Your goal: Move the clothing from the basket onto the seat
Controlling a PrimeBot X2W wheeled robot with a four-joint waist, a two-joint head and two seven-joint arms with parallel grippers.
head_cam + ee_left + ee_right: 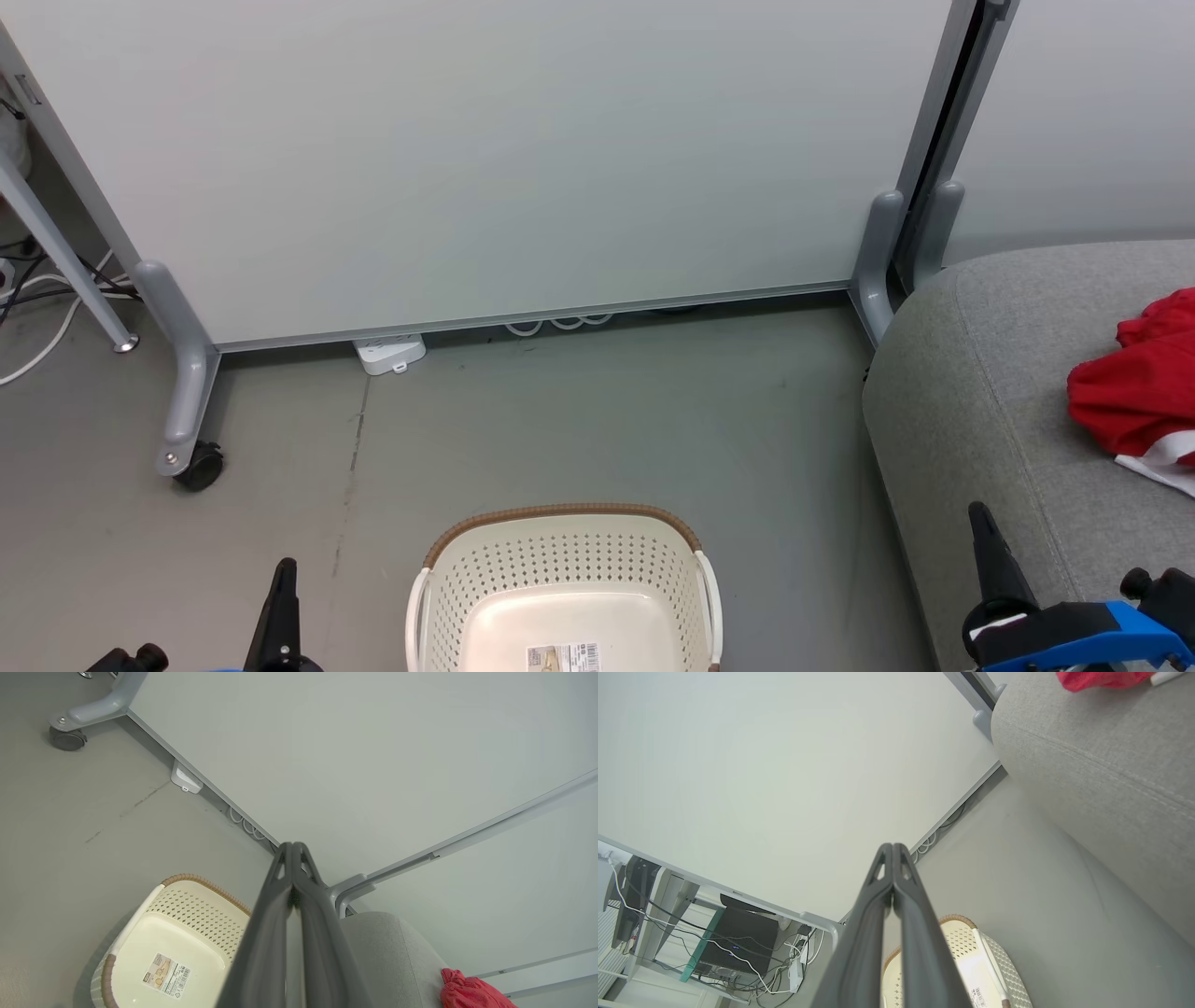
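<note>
left tool (293, 849) closed, gripping nothing | right tool (893, 848) closed, gripping nothing | basket (560, 515) on floor (607, 420) | clothing (1141, 387) on seat (980, 392)

Your left gripper (284, 571) sits just left of the basket (560, 558). Its two dark fingers (279, 621) are pressed together into one near-upright blade, with a black knob (149, 656) at the wrist beside them. Your right gripper (978, 515) is well off to the basket's right, jaws closed the same way, and its tip leans slightly toward the basket. A blue wrist housing (1074, 637) sits behind it. In both wrist views, the finger pair meets at the tips with nothing held between them.
</note>
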